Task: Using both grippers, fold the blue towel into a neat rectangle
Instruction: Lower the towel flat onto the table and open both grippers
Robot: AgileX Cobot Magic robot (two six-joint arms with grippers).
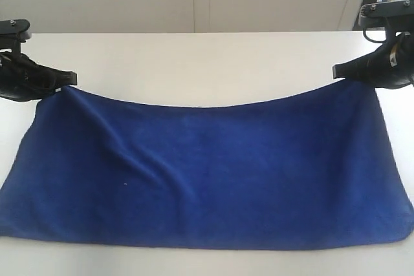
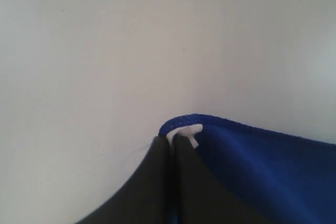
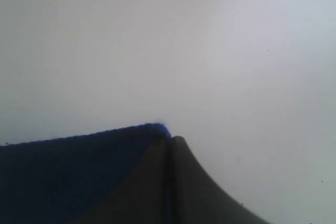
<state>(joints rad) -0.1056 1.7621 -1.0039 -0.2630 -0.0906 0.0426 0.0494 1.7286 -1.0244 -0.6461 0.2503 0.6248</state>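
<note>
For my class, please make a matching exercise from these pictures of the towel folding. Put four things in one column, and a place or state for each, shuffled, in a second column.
Column one:
1. left gripper
2. right gripper
3. white label
4. table

Column two:
a. white surface under the cloth
b. shut on the far right corner of the blue towel
c. showing at the left gripper's fingertips
d. shut on the far left corner of the blue towel

Pairs: 1-d, 2-b, 3-c, 4-a.
</note>
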